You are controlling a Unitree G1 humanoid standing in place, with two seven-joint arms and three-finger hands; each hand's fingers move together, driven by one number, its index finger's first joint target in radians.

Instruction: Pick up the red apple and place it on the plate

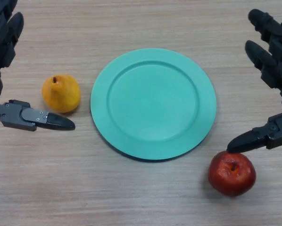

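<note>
right hand (273,70): fingers spread and straight, holding nothing; thumb tip over the apple in the image, touching it or not, can't tell which
left hand (9,70): fingers spread, empty; thumb pointing toward the plate, just below the pear
apple (231,173): red, upright on the table, just off the plate's lower right rim
plate (153,103): green, centre, nothing on it
pear (61,93): yellow, left of plate
table (131,197): light wood

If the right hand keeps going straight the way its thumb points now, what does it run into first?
The right hand has its thumb aimed down-left, its tip over the red apple in the image. Straight on, it might meet the apple or pass clear of it, can't tell which; height above the table is unclear.
</note>
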